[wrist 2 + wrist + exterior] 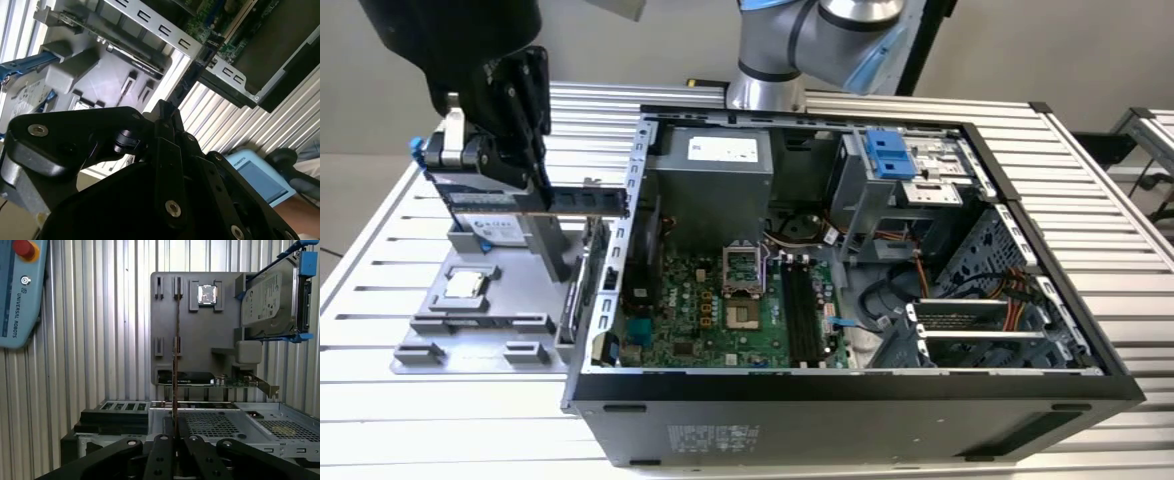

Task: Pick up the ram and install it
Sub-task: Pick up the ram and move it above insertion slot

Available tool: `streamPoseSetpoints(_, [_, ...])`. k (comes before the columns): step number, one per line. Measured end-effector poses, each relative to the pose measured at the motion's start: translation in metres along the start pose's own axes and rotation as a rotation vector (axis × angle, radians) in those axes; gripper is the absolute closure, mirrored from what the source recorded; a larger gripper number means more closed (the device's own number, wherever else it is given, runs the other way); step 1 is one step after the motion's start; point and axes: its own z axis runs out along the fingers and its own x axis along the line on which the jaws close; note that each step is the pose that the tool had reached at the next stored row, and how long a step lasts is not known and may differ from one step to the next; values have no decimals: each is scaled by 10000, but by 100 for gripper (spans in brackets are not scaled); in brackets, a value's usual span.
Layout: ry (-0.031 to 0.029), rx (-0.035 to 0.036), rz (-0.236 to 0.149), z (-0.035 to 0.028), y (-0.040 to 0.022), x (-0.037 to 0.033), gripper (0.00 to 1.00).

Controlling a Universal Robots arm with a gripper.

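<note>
We hold the ram [176, 365] clenched near its middle in our gripper [175, 429]. It juts out on both sides of the jaws, above the grey fixture [200, 340] and close to the open case [854, 400]. Both stand on a slatted metal table [1101, 200]. The ram looks long, thin and dark, and is edge-on in the first wrist view.

Ribbed aluminium table [454, 420] spans the scene. Plain pale wall [667, 40] stands beyond its far edge. A second similar table [1154, 135] sits at the exterior view's right.

Dark lettering marks the blue pendant [15, 295]; the hard drive label [267, 295] is unreadable.
</note>
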Motion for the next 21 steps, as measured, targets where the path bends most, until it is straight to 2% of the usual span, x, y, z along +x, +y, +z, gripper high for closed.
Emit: streamPoseSetpoints(21, [-2,1,-43,3,-308,-5,100])
